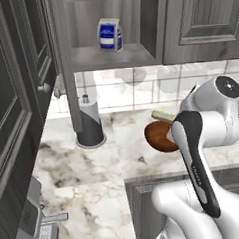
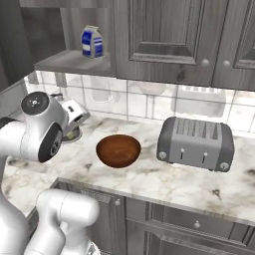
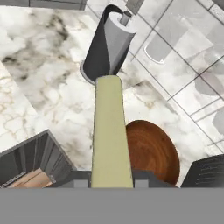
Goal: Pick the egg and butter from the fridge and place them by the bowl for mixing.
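Fingers (image 3: 111, 183) are pinching one end of the butter (image 3: 110, 131), and the long yellow stick points straight out from them. It hangs in the air over the marble surface (image 3: 39, 65). The bowl (image 3: 153, 151) sits just beside the stick, a little to one side, so the butter likely needs to go down next to it.

Bowl (image 1: 158, 137) partly behind arm; butter's (image 3: 110, 135) gripped end apparently hidden.
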Motion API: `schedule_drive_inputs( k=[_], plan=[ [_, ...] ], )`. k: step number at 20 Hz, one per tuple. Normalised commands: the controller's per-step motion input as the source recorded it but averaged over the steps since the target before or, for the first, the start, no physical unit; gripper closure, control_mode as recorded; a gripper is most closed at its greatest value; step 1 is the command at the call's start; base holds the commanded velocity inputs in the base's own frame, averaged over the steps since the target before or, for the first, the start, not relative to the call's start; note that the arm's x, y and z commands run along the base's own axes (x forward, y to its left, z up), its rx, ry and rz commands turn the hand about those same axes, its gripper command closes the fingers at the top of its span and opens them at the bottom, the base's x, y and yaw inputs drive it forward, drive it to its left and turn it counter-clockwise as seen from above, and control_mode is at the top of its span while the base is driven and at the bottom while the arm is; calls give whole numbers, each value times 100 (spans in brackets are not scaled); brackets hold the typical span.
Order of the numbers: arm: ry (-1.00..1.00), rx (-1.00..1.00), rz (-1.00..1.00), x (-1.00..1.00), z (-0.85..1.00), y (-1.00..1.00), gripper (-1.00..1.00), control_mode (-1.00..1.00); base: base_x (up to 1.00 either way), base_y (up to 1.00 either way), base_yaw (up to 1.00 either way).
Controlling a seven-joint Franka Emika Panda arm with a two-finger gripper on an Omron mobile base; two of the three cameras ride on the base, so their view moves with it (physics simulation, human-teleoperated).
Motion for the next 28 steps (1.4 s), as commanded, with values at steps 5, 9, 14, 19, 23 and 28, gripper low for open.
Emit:
schedule_drive_inputs(
  k=[5, 9, 14, 19, 23, 28],
  plan=[
    [13, -6, 3, 4, -17, 20, 100, -100, 0, 0, 0],
    [11, -3, 0, 2, -31, 0, 100, -100, 0, 0, 0],
    [19, 0, 0, 3, -60, 0, 100, -100, 0, 0, 0],
    [14, 3, 0, 4, -51, 17, 100, -100, 0, 0, 0],
    [5, 0, 0, 28, -31, 57, 100, -100, 0, 0, 0],
    [0, 0, 0, 52, -21, 58, 100, -100, 0, 0, 0]
  ],
)
